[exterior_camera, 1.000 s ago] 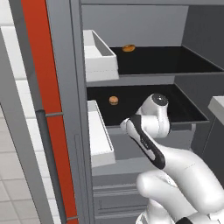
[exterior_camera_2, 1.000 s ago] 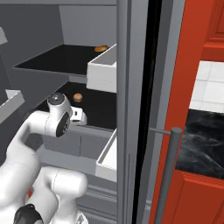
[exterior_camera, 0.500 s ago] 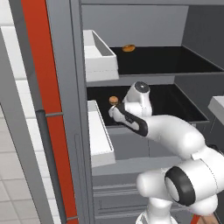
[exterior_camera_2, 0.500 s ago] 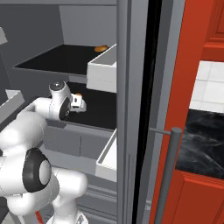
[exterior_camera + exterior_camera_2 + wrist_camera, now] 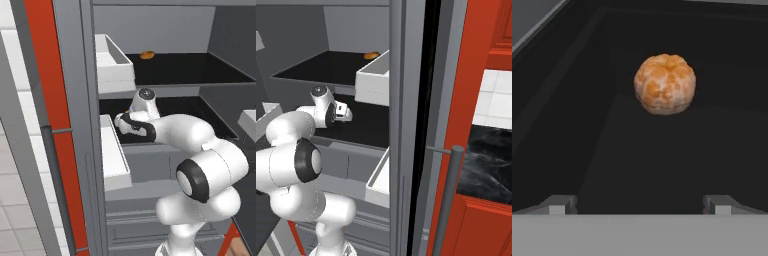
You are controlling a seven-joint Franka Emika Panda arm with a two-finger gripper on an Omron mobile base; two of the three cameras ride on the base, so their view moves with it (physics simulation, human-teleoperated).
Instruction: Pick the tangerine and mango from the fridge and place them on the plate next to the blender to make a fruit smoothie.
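1. The fridge [image 5: 75, 125] stands open, its black shelves facing the base; the robot arm [image 5: 200, 150] reaches in from the lower right of the left base view toward the middle shelf.
2. A white door bin [image 5: 114, 155] hangs at about 9 o'clock of the arm's wrist, and another white bin [image 5: 373, 80] sits just above the hand in the right base view. Judging from these, the approach is best kept level and clear of both bin edges.
3. On the upper shelf, at roughly 12 o'clock from the wrist, lies a small orange item [image 5: 146, 55], too small to identify.
4. The gripper [image 5: 639, 202] is inside the middle shelf with its jaws spread wide and nothing between them; the two fingertips [image 5: 559, 204] rise at 6 o'clock of the hand view, well apart.
5. The tangerine [image 5: 665, 84] rests on the dark shelf floor ahead of the gripper, at about 1 o'clock of the hand view, not yet between the fingers.
6. To grasp well, I would shift slightly toward the fruit's side so it centres between the fingertips, advance until they straddle its widest part, then close gently: a round fruit could roll away toward the back if nudged first.
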